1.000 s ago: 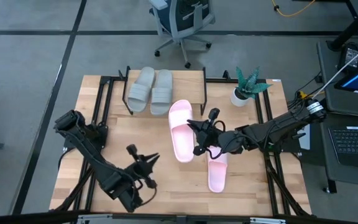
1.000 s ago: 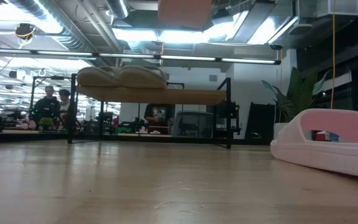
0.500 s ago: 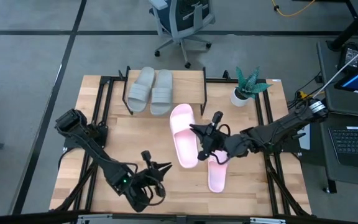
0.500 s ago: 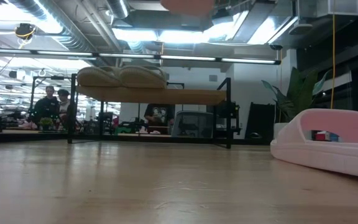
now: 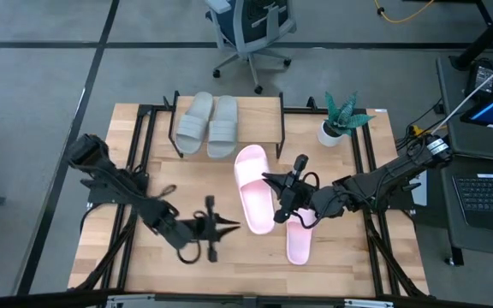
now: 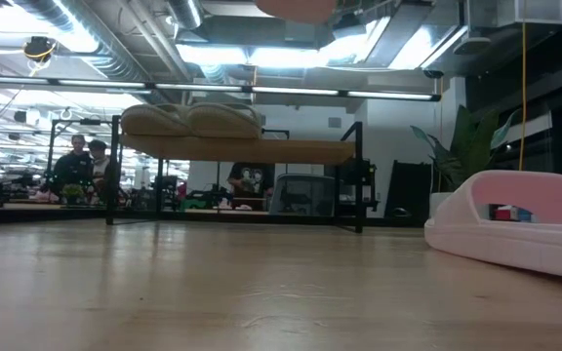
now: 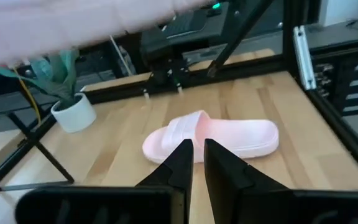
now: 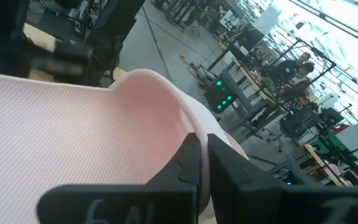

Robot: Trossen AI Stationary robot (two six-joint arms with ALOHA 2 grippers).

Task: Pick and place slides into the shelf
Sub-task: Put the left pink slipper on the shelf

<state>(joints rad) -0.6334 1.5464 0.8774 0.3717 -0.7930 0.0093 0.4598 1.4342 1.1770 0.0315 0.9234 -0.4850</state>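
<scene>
Your right hand is clamped on a pink slide held above the tabletop (left hand pinched together, empty).

The wooden desk is carrying the shelf at 12 o'clock, a potted plant at 2 o'clock and one pink slide lying flat at 5 o'clock. Two grey-green slides are sitting side by side on the shelf's plank.
</scene>
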